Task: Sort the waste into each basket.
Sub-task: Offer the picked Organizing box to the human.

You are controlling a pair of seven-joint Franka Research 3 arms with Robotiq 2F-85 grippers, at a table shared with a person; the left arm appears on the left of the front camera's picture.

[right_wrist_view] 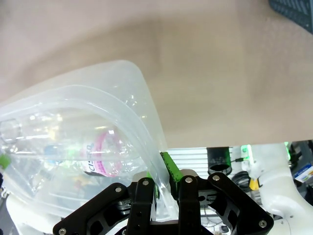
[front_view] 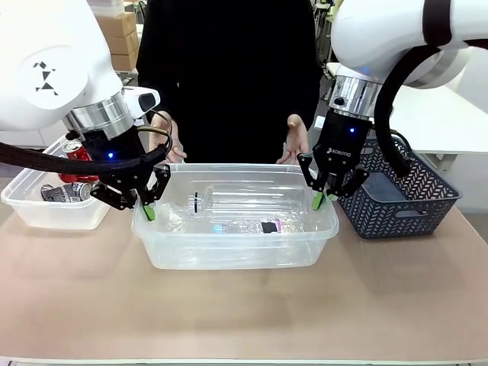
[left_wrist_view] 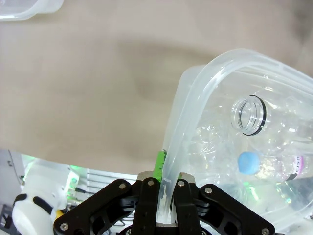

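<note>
Two pincers, left pincer (front_view: 150,204) and right pincer (front_view: 323,194), each pinch an end rim of the bottle tub (front_view: 236,255) between them, likely to carry it level, bottles (front_view: 244,207) inside, can tub (front_view: 46,212) outboard of the left pincer on the worktop (front_view: 244,320).

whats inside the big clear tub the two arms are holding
Inside the see-through rectangular plastic tub lie clear plastic bottles: one open-necked with a black ring, one with a blue cap and pink-ringed label. The overlapping clear plastic hides the exact count.
</note>
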